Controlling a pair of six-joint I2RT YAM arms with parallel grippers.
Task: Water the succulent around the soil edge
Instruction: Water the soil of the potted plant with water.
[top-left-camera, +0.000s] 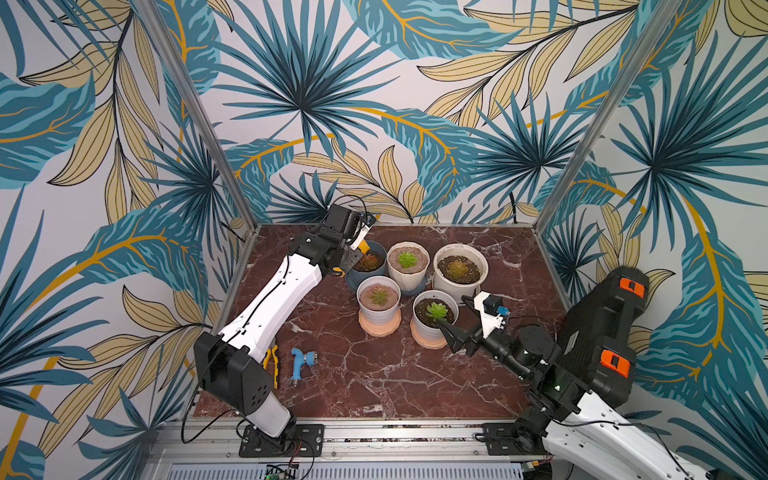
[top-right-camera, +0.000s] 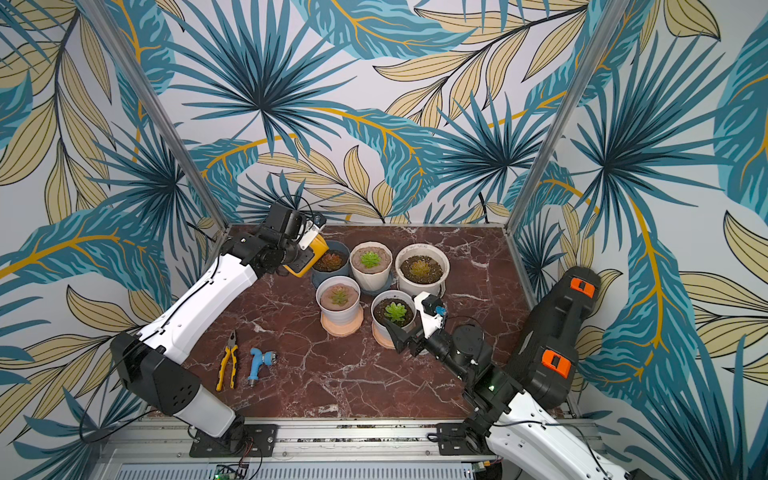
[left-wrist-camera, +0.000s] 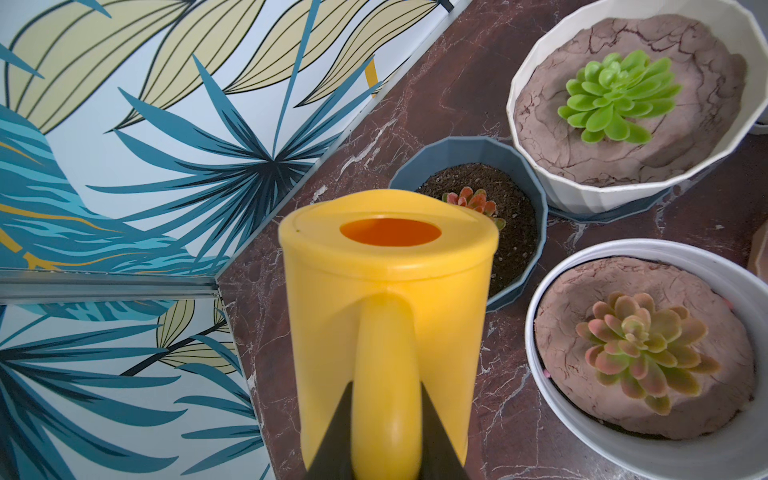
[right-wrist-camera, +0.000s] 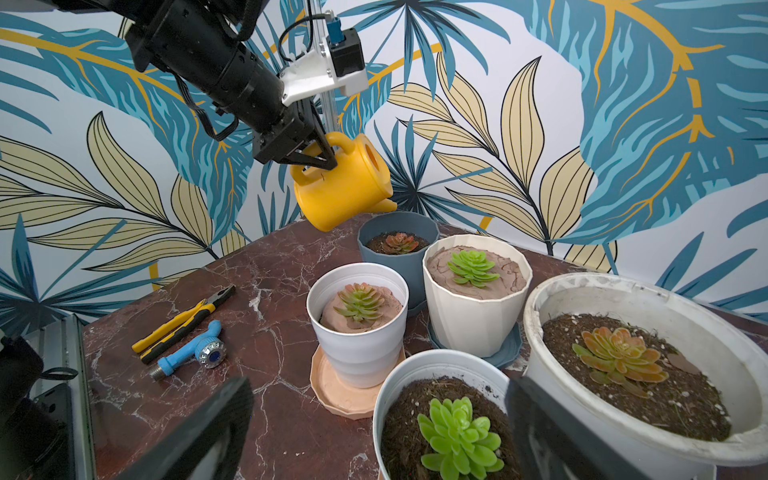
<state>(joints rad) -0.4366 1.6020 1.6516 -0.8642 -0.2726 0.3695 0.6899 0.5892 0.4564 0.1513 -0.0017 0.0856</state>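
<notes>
1. Right pincer (top-left-camera: 456, 322) is spread and empty by the near pots.
2. Left pincer (right-wrist-camera: 322, 160) pinches the yellow watering can (right-wrist-camera: 340, 187) by its handle. The can is tilted, spout over the far blue pot (right-wrist-camera: 390, 266).
3. No water is visible, so wetting the soil edge around the red succulent (right-wrist-camera: 400, 243) likely remains.

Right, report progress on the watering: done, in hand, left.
Done: the left gripper is shut on the yellow watering can by its handle, and the can is off the table, tilted. In hand: its spout hangs over the blue pot rim; no water shows. Left: pouring around the soil edge. The right gripper is open, holding nothing.
</notes>
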